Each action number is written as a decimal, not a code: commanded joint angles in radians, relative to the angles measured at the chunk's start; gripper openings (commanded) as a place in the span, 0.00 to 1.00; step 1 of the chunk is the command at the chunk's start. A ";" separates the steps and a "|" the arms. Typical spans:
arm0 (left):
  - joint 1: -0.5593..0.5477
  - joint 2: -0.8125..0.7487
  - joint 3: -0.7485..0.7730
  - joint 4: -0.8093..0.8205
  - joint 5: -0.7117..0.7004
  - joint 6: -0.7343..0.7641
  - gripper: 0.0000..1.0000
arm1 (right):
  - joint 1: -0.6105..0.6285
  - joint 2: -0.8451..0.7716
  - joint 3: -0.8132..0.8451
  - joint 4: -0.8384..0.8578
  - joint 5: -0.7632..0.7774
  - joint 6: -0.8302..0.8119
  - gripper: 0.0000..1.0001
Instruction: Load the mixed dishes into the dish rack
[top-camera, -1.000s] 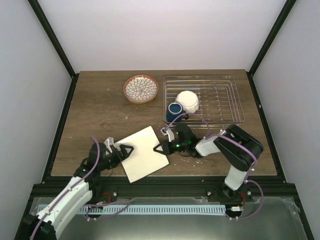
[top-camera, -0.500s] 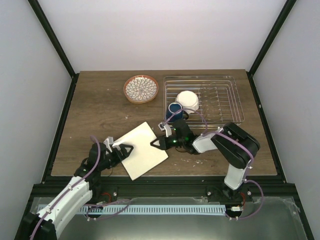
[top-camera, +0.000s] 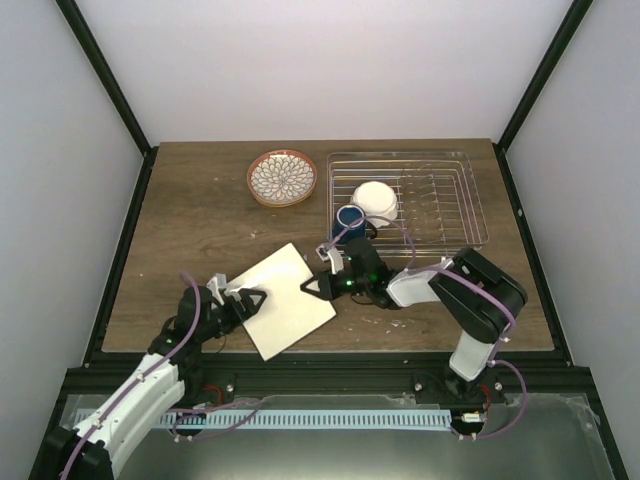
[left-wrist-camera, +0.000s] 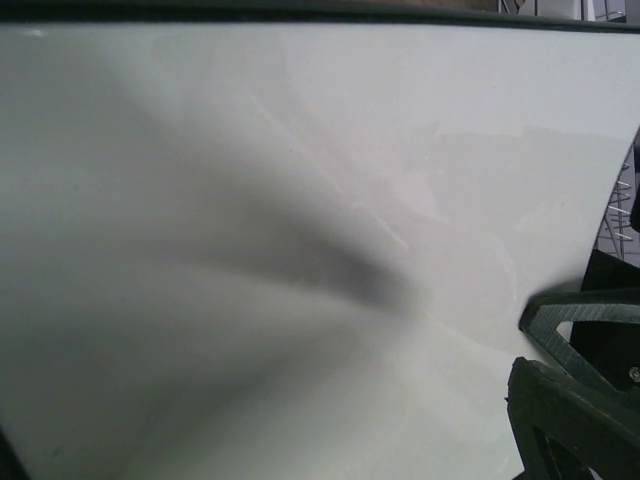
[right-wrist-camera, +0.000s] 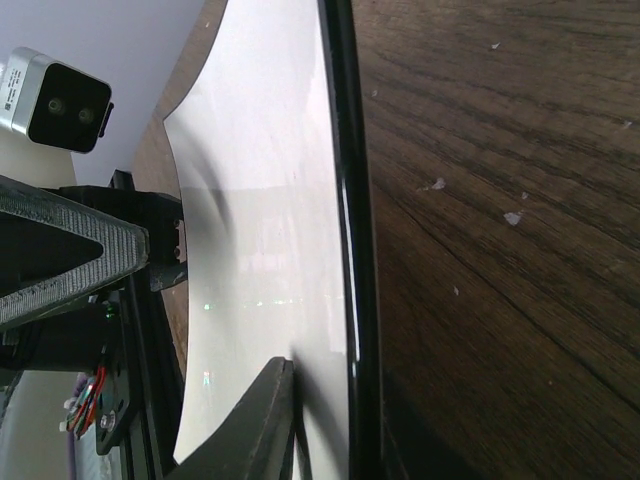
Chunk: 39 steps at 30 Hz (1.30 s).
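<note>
A: Pinching the cream rectangular plate (top-camera: 285, 305) by its rack-side edge, the right hand (top-camera: 312, 290) is clamped on it. The plate's low on the desk (top-camera: 190, 230), off the dish rack's (top-camera: 445, 205) near-left corner.
B: Left hand (top-camera: 250, 300)?
A: Spread wide at the plate's edge away from the rack, holding nothing.
B: Tips?
A: Grip looks shallow. I'd lift slow, tip it upright and slot it between bars in the rack's right half, away from the dark blue mug (top-camera: 348, 218) and white scalloped bowl (top-camera: 375, 200).
</note>
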 joint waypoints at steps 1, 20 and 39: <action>-0.025 0.004 -0.077 -0.017 0.067 -0.033 1.00 | 0.106 -0.074 0.023 -0.056 -0.024 -0.065 0.01; -0.026 0.162 -0.036 0.070 0.066 -0.004 1.00 | -0.017 -0.403 0.007 -0.349 0.198 -0.191 0.01; -0.025 0.199 0.040 0.065 0.018 0.047 1.00 | -0.097 -0.591 0.138 -0.543 0.348 -0.360 0.01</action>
